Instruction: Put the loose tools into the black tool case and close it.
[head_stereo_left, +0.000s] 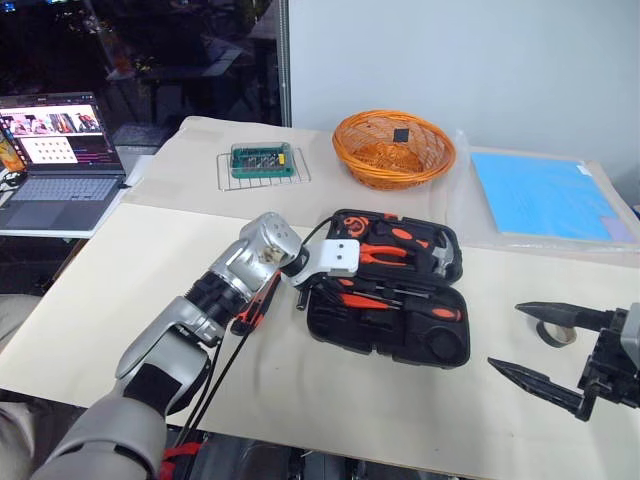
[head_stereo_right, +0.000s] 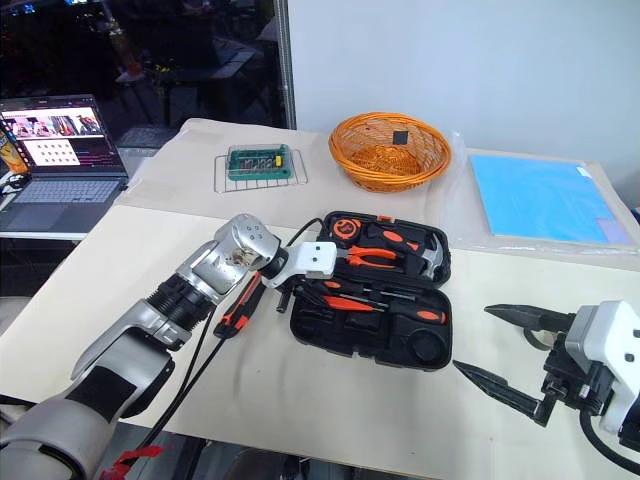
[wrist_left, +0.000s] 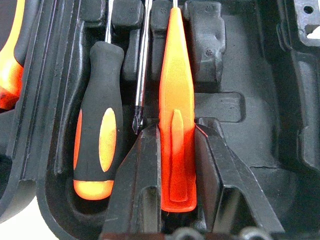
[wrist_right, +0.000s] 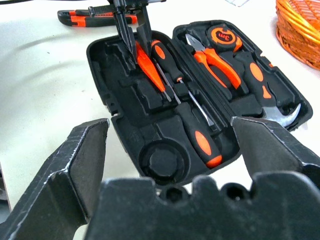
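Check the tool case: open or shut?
Open. The case lies spread flat on the table, lid back, its recesses and tools exposed.

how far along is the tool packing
Partly done. The long screwdriver and the black-handled screwdriver already lie in the open black tool case. The left gripper is setting in the orange-handled screwdriver. The utility knife lies on the table; the case needs closing.
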